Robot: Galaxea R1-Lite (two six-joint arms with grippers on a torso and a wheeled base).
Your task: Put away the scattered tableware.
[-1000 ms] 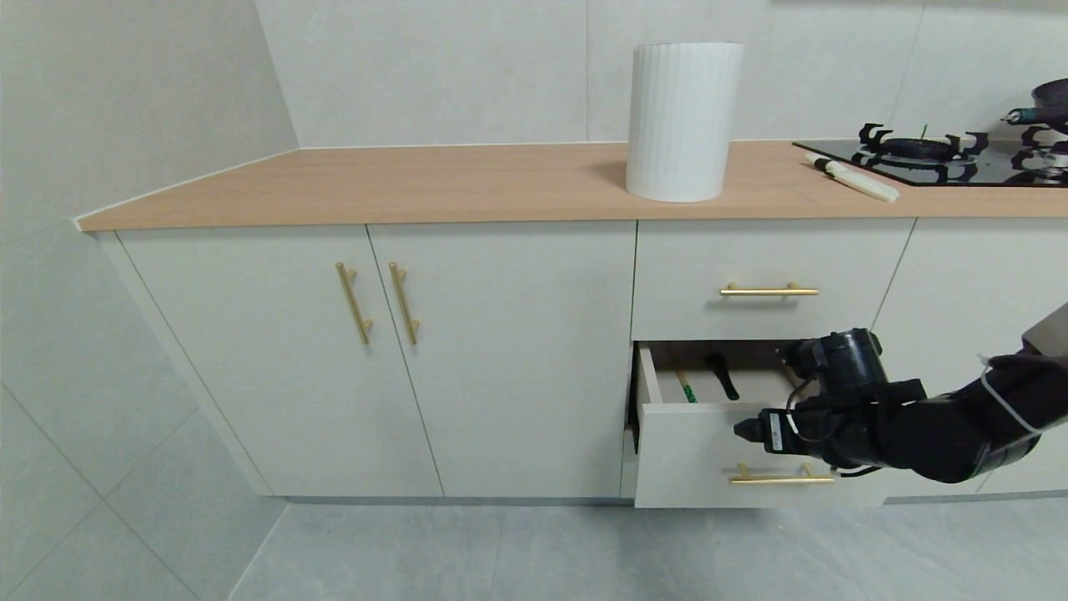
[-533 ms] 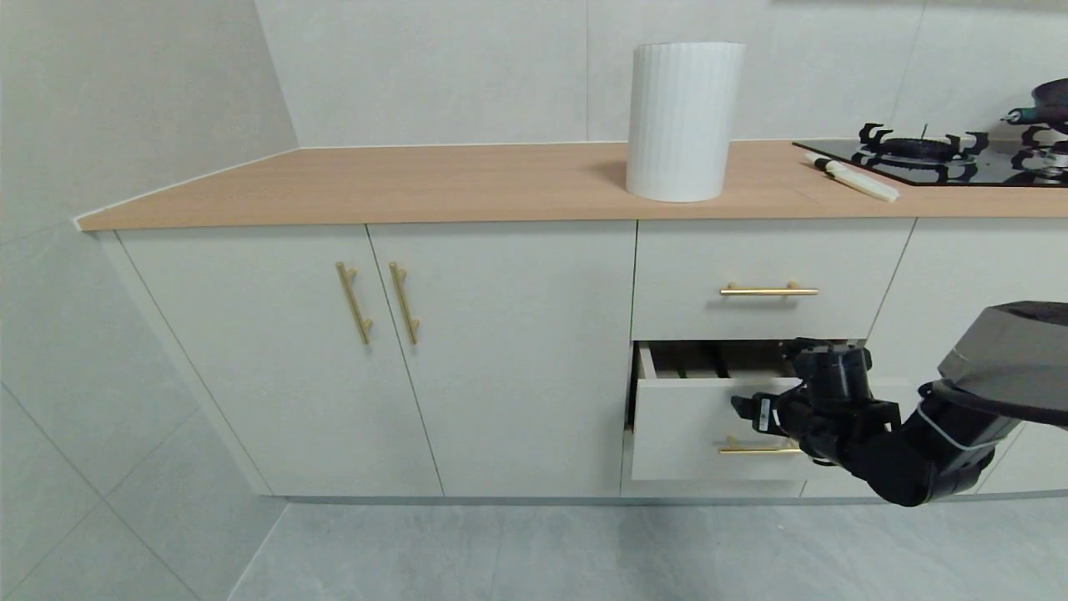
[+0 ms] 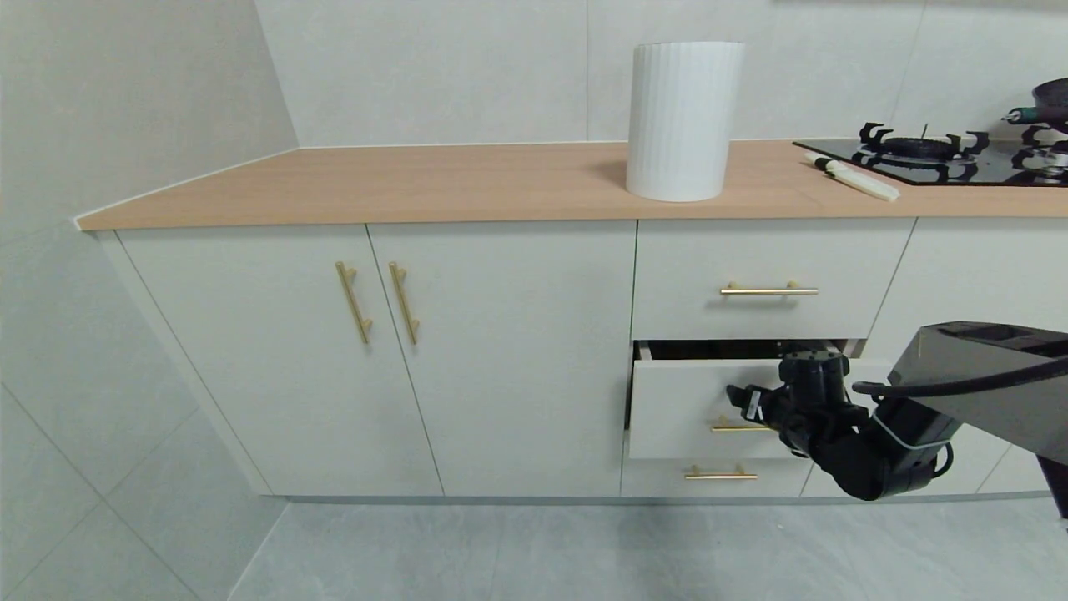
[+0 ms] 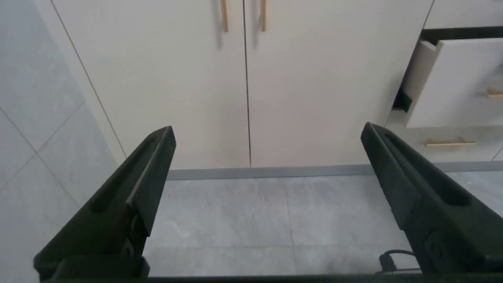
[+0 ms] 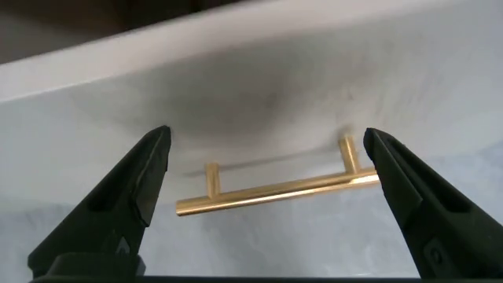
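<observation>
The middle drawer [image 3: 680, 401] of the right-hand stack stands only slightly open, with a dark slit above its white front. My right gripper [image 3: 745, 401] is against that front, just above the brass handle [image 3: 734, 427]. In the right wrist view the gripper [image 5: 266, 141] is open, and the drawer handle [image 5: 275, 191] runs across between its two fingers without touching them. A white utensil with a dark tip [image 3: 853, 179] lies on the wooden counter beside the hob. My left gripper [image 4: 267, 137] is open and holds nothing, low over the floor facing the cabinet doors [image 4: 244, 71].
A tall white ribbed cylinder [image 3: 682, 121] stands on the counter [image 3: 417, 184]. A black gas hob [image 3: 943, 157] sits at the back right. The drawer [image 3: 768, 280] above is shut, as are the one below and the double doors [image 3: 380, 351]. Grey tiled floor [image 3: 534, 551] lies below.
The drawer has slid inward from well open to nearly shut, hiding its contents. My right gripper moved with it toward the cabinet, and the lower drawer's handle came into sight.
</observation>
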